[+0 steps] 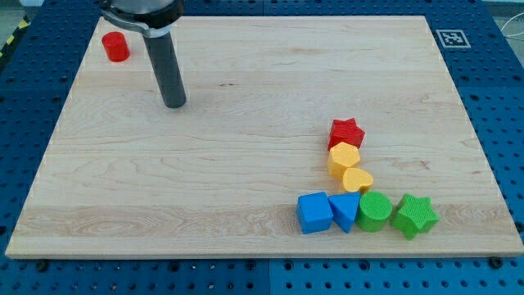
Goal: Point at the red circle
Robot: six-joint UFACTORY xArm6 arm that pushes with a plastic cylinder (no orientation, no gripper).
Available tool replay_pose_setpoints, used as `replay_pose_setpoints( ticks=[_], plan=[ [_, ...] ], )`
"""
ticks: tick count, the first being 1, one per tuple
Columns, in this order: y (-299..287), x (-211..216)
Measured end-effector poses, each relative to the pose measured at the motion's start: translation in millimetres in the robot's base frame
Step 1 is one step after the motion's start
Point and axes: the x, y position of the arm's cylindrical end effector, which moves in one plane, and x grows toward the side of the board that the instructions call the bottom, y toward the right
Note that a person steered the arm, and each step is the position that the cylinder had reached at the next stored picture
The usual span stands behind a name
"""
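Red circle (115, 47) is the target, sitting up in the view's top-left corner of the desk (246, 164), well away from everything else. My tip (174, 104) is down on the wood to the view's right of it and a little lower, near but clearly not touching. This tool is just a bare dark rod, nothing to open or clamp, and it carries nothing; the tip stands free of every block.

As I read it, the approach is the step in hand, and it looks close to done. The next move calls for a short slide up and toward the view's left, stopping just beside the red circle without nudging it, since a pointing task wants the block left where it is.

The red circle reads as a short upright cylinder, round face up. Being round, it has no long axis across the desk and faces no particular way, so any side is as good as another to come in from.

Moving outward, the rest of the blocks huddle at the view's lower right: a red star (346, 132), a yellow hexagon (344, 159), a yellow heart (357, 179), then a row of blue cube (314, 212), blue triangle (345, 211), green circle (375, 211) and green star (413, 215). All well apart from my tip, no trouble there
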Motion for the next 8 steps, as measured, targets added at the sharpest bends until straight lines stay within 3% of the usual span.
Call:
replay_pose_setpoints(
  ticks=[2, 8],
  plan=[
    [-27, -22],
    [-57, -22]
  ],
)
